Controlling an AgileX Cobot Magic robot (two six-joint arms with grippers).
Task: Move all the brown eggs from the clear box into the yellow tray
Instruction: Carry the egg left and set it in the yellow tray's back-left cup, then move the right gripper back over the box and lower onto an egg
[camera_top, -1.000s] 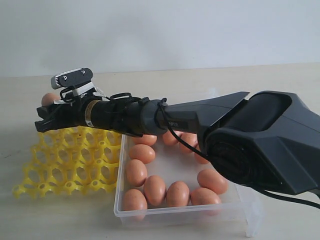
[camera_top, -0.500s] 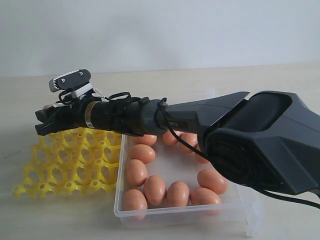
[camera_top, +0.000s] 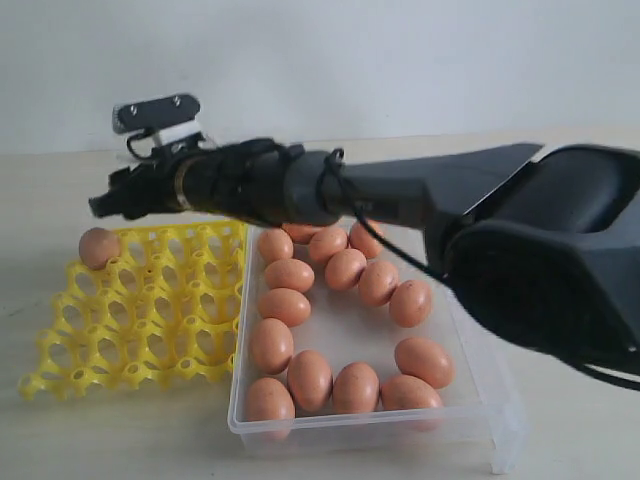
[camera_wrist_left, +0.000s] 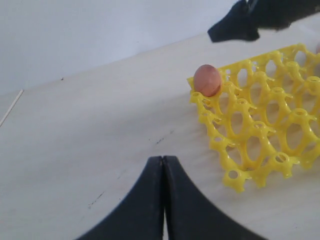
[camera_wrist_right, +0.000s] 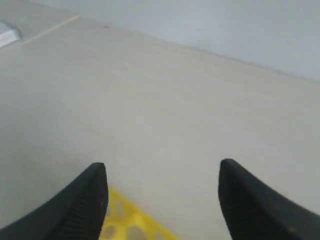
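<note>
Behind right arm (camera_top: 400, 195), clear box (camera_top: 350, 428) rim hidden, brown eggs (camera_top: 365, 240) partly covered

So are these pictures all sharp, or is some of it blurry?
Exterior view: brown eggs in the clear box look crisp under soft, even light, the near arm housing soft. Left wrist view: yellow tray sharp, left end effector slightly blurred. Right wrist view: right end effector is two hazy dark shapes.

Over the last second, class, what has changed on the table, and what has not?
The right gripper has let go of one egg, now seated in a far corner cup of the tray, and has risen clear, open. The tray, the box and the eggs in it stayed put.
</note>
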